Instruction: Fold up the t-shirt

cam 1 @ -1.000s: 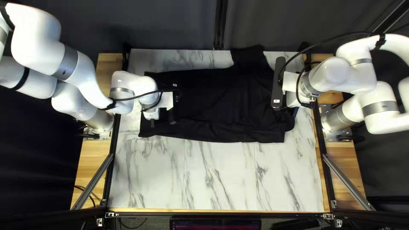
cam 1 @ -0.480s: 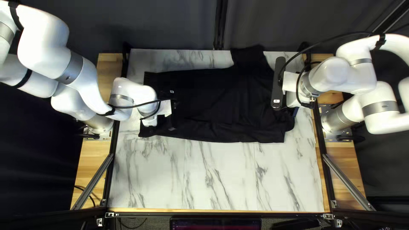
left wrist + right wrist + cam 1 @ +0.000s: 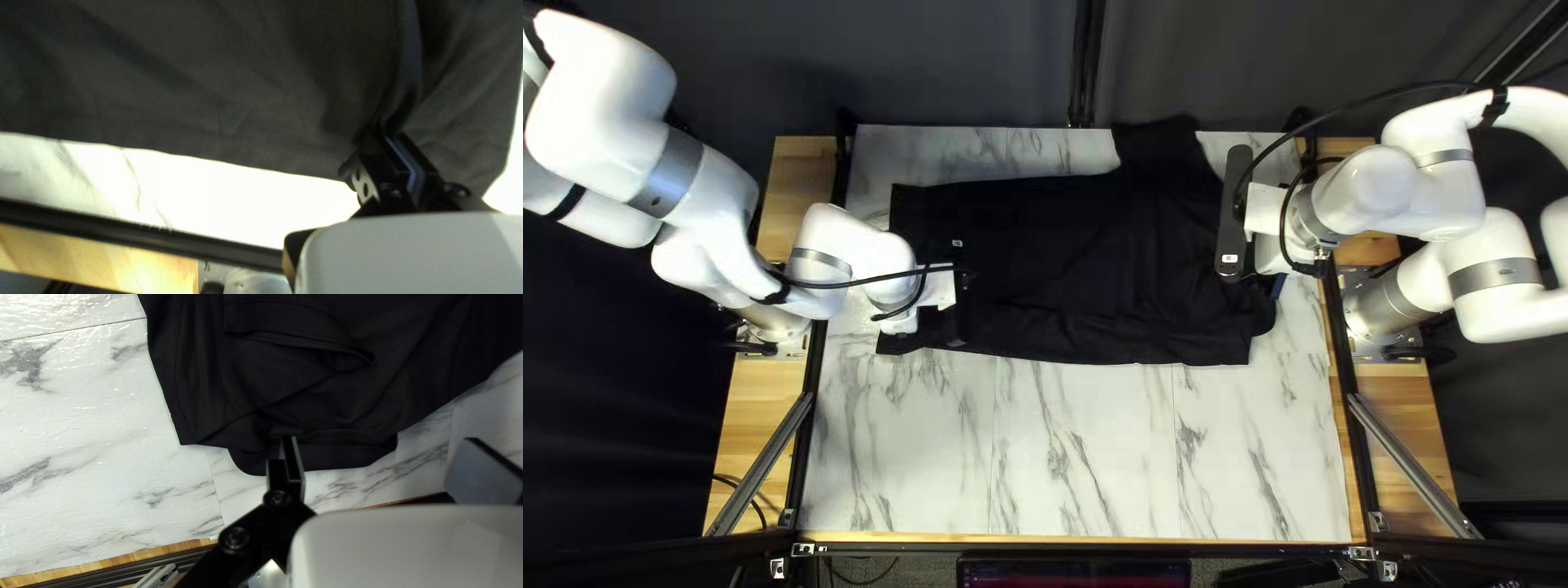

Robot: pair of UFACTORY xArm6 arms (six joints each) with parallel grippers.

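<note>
1. Black cloth, the t-shirt (image 3: 1067,256), lay wide across the far half of the marble-patterned desk (image 3: 1089,457), with one flap reaching toward the dark curtain (image 3: 958,65).
2. Near the t-shirt's end at the left of the top left view, the left gripper (image 3: 956,329) was closed on the fabric; a raised fold ran out from its fingertips.
3. At the opposite end, the right gripper (image 3: 1233,218) was wide open, one finger (image 3: 292,457) over the shirt's banded edge (image 3: 348,456), the other well apart, beyond the cloth.
</note>
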